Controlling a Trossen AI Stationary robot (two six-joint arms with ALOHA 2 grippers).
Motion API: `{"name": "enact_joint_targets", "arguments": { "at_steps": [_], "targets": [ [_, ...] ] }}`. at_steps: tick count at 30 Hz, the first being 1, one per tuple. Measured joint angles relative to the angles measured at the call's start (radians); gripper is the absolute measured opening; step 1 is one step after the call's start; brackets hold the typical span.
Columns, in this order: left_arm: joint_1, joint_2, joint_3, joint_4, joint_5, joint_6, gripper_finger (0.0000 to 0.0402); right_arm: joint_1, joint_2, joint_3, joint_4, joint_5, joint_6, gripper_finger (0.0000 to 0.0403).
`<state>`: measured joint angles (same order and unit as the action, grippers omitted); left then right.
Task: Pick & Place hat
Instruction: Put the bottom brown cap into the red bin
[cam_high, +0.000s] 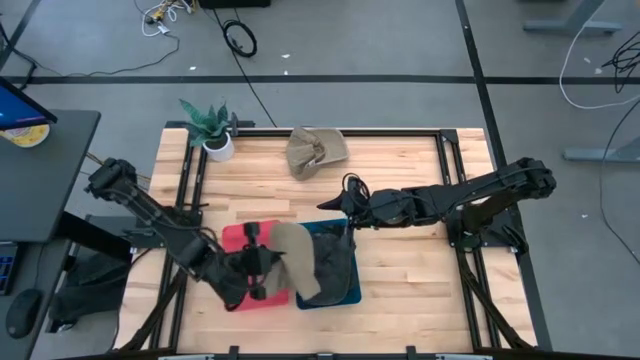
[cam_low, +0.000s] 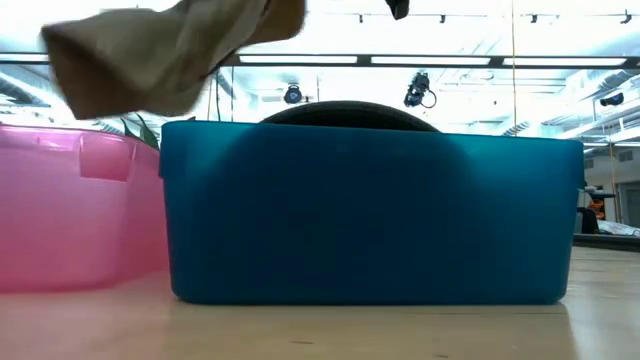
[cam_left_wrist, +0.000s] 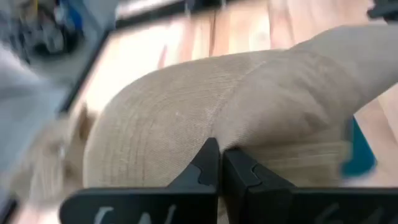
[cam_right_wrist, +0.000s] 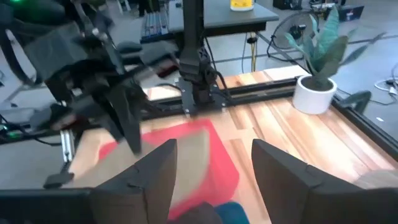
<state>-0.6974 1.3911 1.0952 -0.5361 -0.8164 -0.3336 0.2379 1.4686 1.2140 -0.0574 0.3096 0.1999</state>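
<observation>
My left gripper (cam_high: 268, 264) is shut on a tan hat (cam_high: 297, 257), held in the air over the gap between the pink bin (cam_high: 236, 240) and the blue bin (cam_high: 345, 290). In the low view the hat (cam_low: 165, 50) hangs above both bins' rims. A dark hat (cam_low: 345, 112) lies in the blue bin (cam_low: 370, 210), its dome just above the rim. A second tan hat (cam_high: 316, 150) lies on the table's far part. My right gripper (cam_high: 336, 205) is open and empty, just beyond the blue bin's far edge. My left gripper pinches the tan hat between its two shut fingers (cam_left_wrist: 205, 168), about where the rounded crown meets the brim (cam_left_wrist: 217, 127). The fingers come from the table's left, slanting down. The hat is lifted clear and stretches past the fingers toward the blue bin.
A potted plant (cam_high: 214, 132) stands at the table's far left corner. The pink bin (cam_low: 70, 210) and the blue bin stand side by side near the front edge. Bare wood lies right of the blue bin (cam_high: 420, 270). A dark frame rail (cam_high: 440, 135) borders the table.
</observation>
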Motion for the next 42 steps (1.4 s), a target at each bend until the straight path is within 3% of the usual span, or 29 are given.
{"name": "enact_joint_targets", "arguments": {
  "at_steps": [5, 14, 18, 24, 42],
  "targets": [
    [-0.053, 0.0, 0.065, -0.283, 0.043, -0.317, 0.0002, 0.001, -0.018, 0.0, -0.034, -0.002, 0.001, 0.0205],
    [-0.055, 0.002, 0.049, -0.474, 0.208, -0.628, 0.0002, 0.001, -0.019, 0.0, -0.036, 0.02, 0.027, 0.0205],
    [-0.024, 0.003, 0.004, -0.505, 0.321, -0.652, 0.0002, 0.001, -0.019, 0.0, -0.036, 0.02, 0.027, 0.0206],
    [0.033, 0.003, -0.038, -0.499, 0.409, -0.645, 0.0002, 0.001, -0.019, 0.0, -0.036, 0.023, 0.027, 0.0206],
    [0.049, 0.039, -0.043, -0.48, 0.47, -0.516, 0.0002, 0.002, -0.019, 0.0, -0.059, 0.023, 0.046, 0.0206]
  ]
}}
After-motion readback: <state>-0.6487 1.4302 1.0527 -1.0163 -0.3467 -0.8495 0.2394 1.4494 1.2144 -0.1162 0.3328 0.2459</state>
